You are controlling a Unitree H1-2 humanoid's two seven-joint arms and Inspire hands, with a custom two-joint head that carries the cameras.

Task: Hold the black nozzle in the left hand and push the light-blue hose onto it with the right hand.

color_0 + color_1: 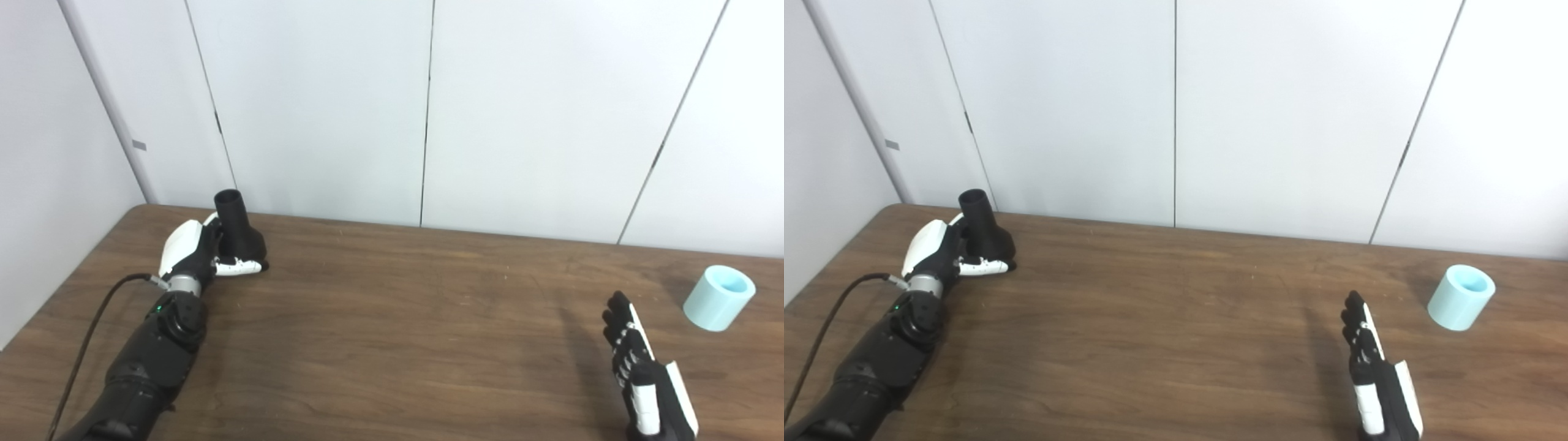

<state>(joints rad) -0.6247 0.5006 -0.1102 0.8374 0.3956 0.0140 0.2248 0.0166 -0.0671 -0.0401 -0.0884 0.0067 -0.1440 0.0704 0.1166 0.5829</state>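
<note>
Nozzle (236, 229) x1 between left hand's part-open fingers, not yet gripped; hose (718, 297) x1 apart from empty, fingers-straight right hand (643, 373).

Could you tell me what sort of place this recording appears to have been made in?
Probably a lab or test room set up for robot trials, not a home or workshop: a bare wooden table against plain white wall panels, with only a black nozzle and a light-blue hose piece laid out.
</note>
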